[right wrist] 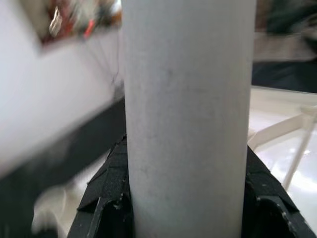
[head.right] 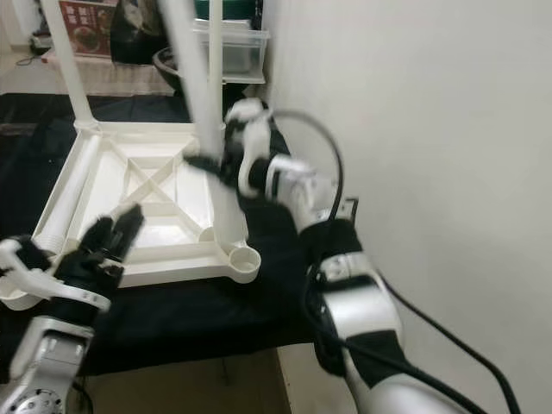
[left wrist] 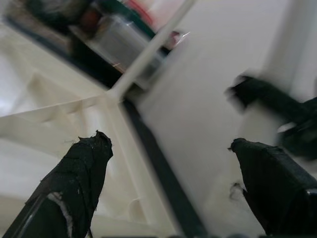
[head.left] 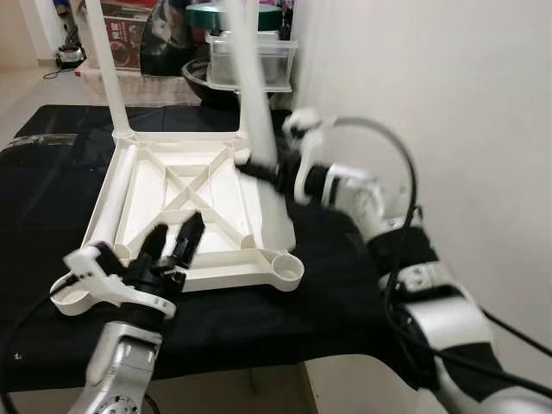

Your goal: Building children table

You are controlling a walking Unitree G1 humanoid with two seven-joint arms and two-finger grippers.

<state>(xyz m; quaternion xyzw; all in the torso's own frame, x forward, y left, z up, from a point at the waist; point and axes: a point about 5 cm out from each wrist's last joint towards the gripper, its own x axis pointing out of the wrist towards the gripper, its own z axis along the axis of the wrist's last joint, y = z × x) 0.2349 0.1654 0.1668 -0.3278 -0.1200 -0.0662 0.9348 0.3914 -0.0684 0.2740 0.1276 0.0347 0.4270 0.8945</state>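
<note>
An upturned white children's table (head.left: 194, 211) lies underside-up on a black cloth (head.left: 285, 310) that covers a tabletop against a pale wall (head.left: 448, 95); crossed ribs and corner sockets show on the underside. Two white legs stand in its far corners. The far-left leg (head.left: 105, 60) rises from its socket and is cut off by the picture's upper edge. The far-right leg (head.left: 252, 82) is cut off the same way, and its lower end is hidden behind the right gripper (head.left: 263, 170), so whether it sits fully in its socket cannot be told. That gripper's black fingers are clenched on another, loose leg just above the table's far-right corner; in the right wrist view the leg (right wrist: 187, 119) sits between both fingers, and everything beyond it is blurred.

The left gripper (head.left: 172, 241) hangs over the table's near edge, fingers spread apart and holding nothing. The near-right socket (head.left: 287, 267) stands empty. A fourth white leg (head.left: 108, 203) seems to lie along the table's left rim. Beyond the table, a clear plastic box (head.left: 252, 60) and other clutter are too indistinct to name.
</note>
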